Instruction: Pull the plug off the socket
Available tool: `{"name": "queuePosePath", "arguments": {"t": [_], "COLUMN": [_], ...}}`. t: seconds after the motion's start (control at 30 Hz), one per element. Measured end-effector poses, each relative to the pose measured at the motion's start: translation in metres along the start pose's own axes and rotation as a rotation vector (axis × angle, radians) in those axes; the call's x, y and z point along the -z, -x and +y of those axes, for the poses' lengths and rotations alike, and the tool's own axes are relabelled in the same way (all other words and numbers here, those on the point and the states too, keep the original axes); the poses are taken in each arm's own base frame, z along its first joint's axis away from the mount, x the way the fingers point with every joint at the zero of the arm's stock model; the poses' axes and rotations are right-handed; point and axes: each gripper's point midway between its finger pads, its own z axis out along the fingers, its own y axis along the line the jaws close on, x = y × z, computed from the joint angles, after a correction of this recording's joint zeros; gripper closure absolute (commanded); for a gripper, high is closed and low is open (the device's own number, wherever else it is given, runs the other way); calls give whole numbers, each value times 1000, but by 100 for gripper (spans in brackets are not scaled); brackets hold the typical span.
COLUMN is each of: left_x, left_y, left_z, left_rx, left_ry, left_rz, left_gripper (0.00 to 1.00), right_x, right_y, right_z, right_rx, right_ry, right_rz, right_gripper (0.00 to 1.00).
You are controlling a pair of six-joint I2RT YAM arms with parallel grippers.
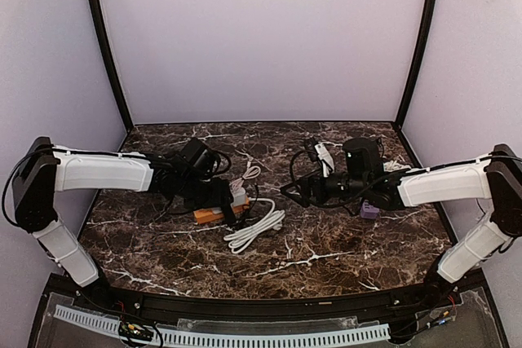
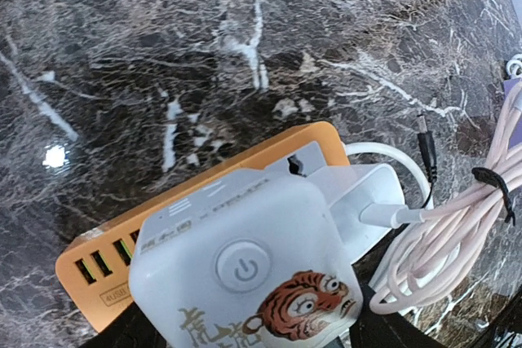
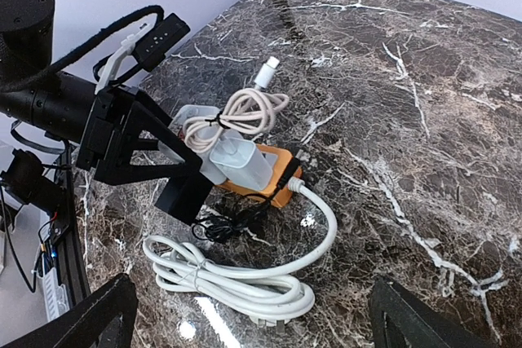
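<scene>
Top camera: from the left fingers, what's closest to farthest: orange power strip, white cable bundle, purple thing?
1. Orange power strip, right at the left fingers.
2. White cable bundle, just toward the front.
3. Purple thing, far right, by the right arm.

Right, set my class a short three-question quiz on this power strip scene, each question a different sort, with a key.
1. True or false: the right end effector is open and clear of the orange plastic power strip.
2. Which picture is printed on the white square plug block sitting on the strip? A tiger; B flower; C star.
3. What lies on the dark marble table, nearer the arm bases than the strip?
Key: 1 true; 2 A; 3 a bundled white cord.
</scene>
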Motion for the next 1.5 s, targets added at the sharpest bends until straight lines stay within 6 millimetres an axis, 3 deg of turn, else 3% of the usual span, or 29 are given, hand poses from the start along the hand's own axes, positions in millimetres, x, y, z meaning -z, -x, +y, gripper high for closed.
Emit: {"name": "queuePosePath", "arguments": {"t": [0.2, 0.37, 0.53, 0.73, 0.87, 1.1, 1.2, 1.5], "left_x": [-17, -17, -2, 33, 48, 30, 23, 10], "left_y": [4, 0, 8, 24, 16, -17, -29, -38], "left_z": [-38, -45, -48, -50, -37, 2, 16, 28], "left_rx": [-1, -35, -90, -129, -127, -46, -1, 70], "left_ry": [-57, -70, -52, -83, -112, -72, -45, -31], "left_rz": [7, 39, 37, -23, -43, 4, 30, 41], "left_gripper": [24, 15, 9, 9, 10, 23, 34, 39], "right_x": [0, 0, 0, -6, -20, -48, -61, -90], "right_y": [-1, -3, -6, -9, 2, 23, 21, 17], "right_z": [0, -1, -2, 8, 6, 3, 2, -9], "right_rx": [0, -2, -12, 32, 181, 387, 418, 386], "right_ry": [0, -3, -8, 4, -14, -7, 20, 174], "right_rz": [1, 6, 11, 38, 78, 111, 132, 173], "right_gripper": [1, 1, 1, 1, 1, 1, 1, 1]}}
